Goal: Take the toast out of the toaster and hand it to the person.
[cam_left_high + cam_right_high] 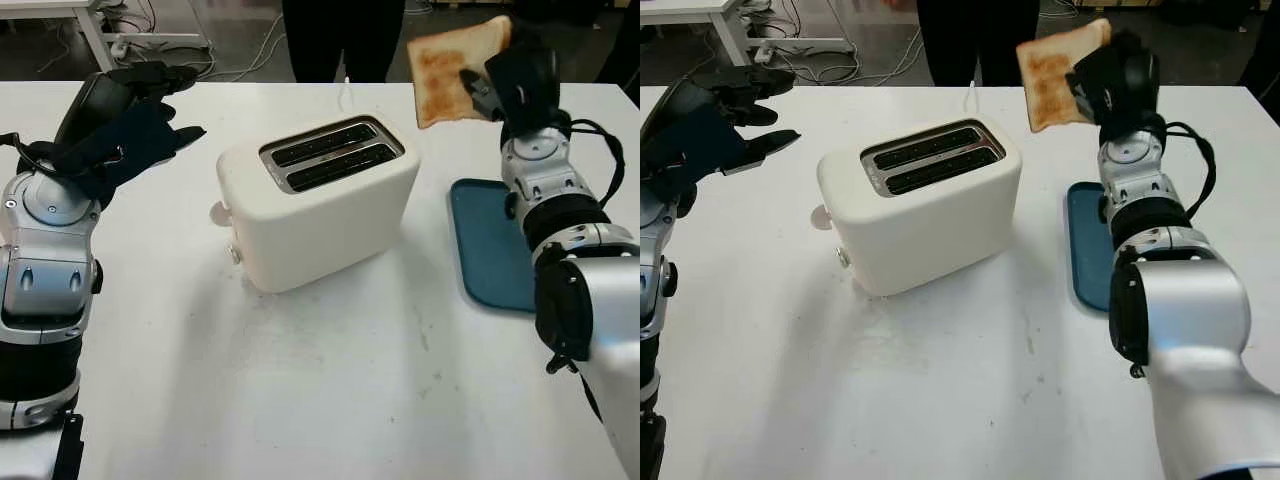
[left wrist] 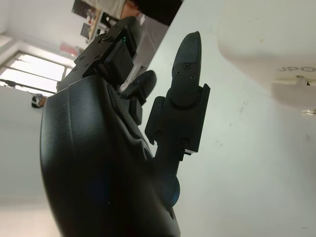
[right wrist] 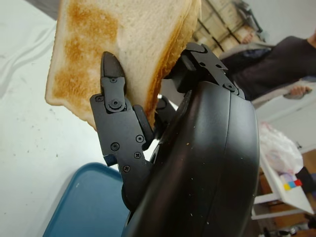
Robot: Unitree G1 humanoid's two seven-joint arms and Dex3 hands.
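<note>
The right hand (image 1: 500, 85) is up in the air at the far right side of the table (image 1: 330, 400), its fingers (image 3: 116, 103) closed on a slice of toast (image 1: 455, 68). The slice is well clear of the toaster (image 1: 315, 205), held upright and a little tilted, browned face towards the robot. From the wrist camera you can see one finger pressed against the browned face and the others behind the slice, so the grip sits low on the bread and most of the slice stands free above it.

Both slots of the toaster look dark, with no bread sticking up out of them. A blue tray (image 1: 490, 245) lies flat on the table beneath the raised arm, with nothing on it that I can see.

The left hand (image 1: 130, 135) is open and holds nothing, raised over the table to the left of the toaster (parked there, by the look of it).

A person (image 1: 340, 35) in dark clothes stands just past the far edge of the table, behind the toaster. So I'd say the lifting-out is done and the handover is the step now in hand. The next move calls for holding the slice out towards the person, keeping the pinch steady so the bread doesn't tear or slip, and letting go only once it is taken.
</note>
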